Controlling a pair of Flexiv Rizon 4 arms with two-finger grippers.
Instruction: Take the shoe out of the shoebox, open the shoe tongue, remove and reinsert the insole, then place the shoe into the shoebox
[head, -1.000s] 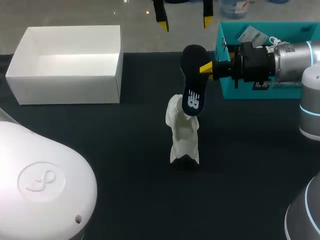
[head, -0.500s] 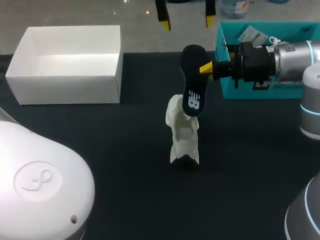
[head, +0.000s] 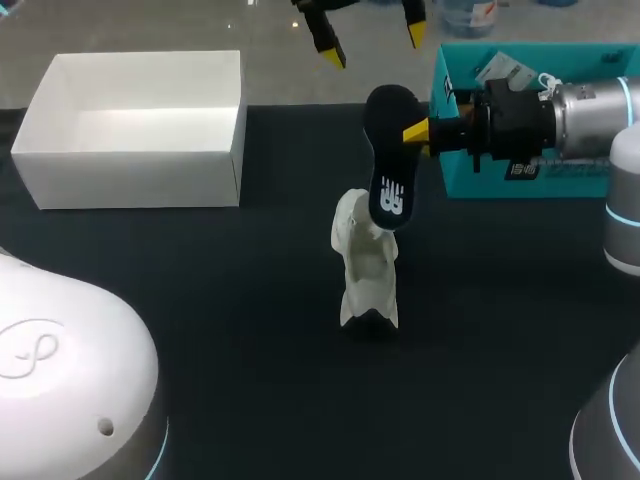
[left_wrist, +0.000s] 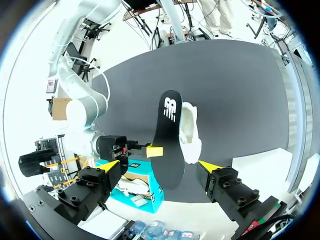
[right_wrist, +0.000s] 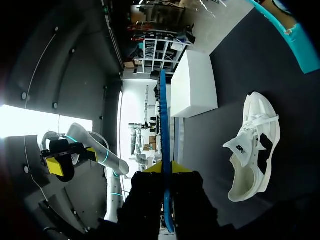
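White shoe (head: 366, 270), tongue (right_wrist: 241, 147) seemingly open; black insole (head: 386, 155) (blue underside) roughly flat above it.

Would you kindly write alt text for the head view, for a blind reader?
The right gripper holds a black insole roughly flat near a white shoe on the black table. Behind stand a white box and a teal box; the left gripper hangs open.

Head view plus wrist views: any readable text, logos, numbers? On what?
Insole: white logo mark near one end; a brand mark, no plain words or numbers.
Shoe tongue: small dark mark, too small to read.
Paper tags in the teal shoebox: print too small to read.
White box: no print visible.
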